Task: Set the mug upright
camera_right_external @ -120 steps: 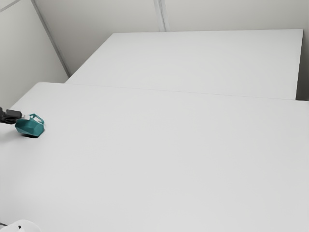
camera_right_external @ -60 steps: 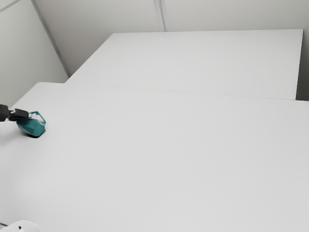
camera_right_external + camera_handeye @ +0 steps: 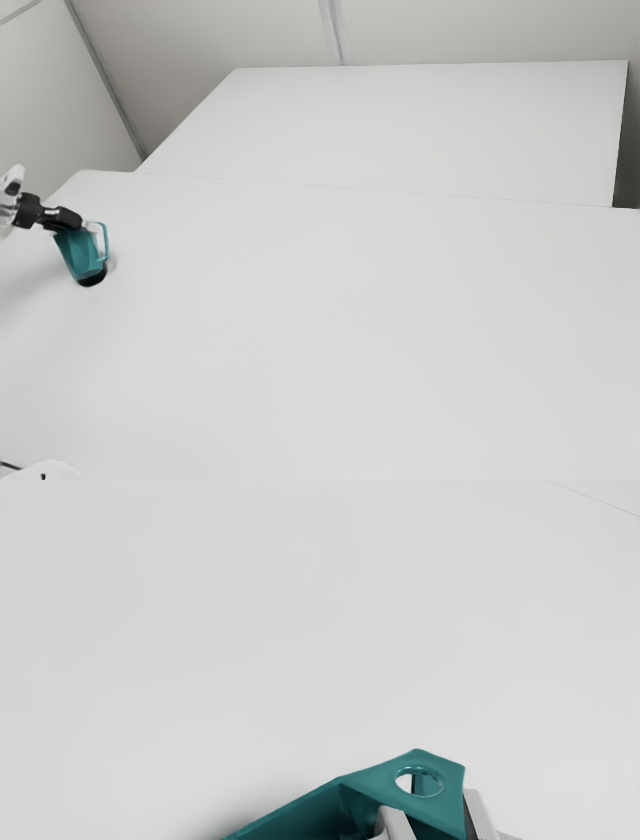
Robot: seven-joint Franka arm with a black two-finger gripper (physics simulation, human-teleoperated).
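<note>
My gripper (image 3: 72,222) reaches in from the exterior view's left, at the top of the teal mug (image 3: 82,255). The mug leans slightly, close to upright, its handle (image 3: 103,242) toward the exterior view's right and its dark base low, by the table. In the wrist view, the gripper (image 3: 434,819) has one finger inside the mug (image 3: 295,812) and the other outside, with the mug's wall and handle part held between them. The holed teal top of the handle (image 3: 450,785) shows beside the fingers. The mug's lower part is hidden there.
The white table (image 3: 330,330) extends toward the exterior view's right, with another white surface (image 3: 400,130) beyond it. A white rounded object (image 3: 48,471) stands at the exterior view's lower left corner.
My hand has risen and tilted, coming further into the exterior view. The mug has swung with it from lying over to nearly upright, moving slightly toward that view's right.
</note>
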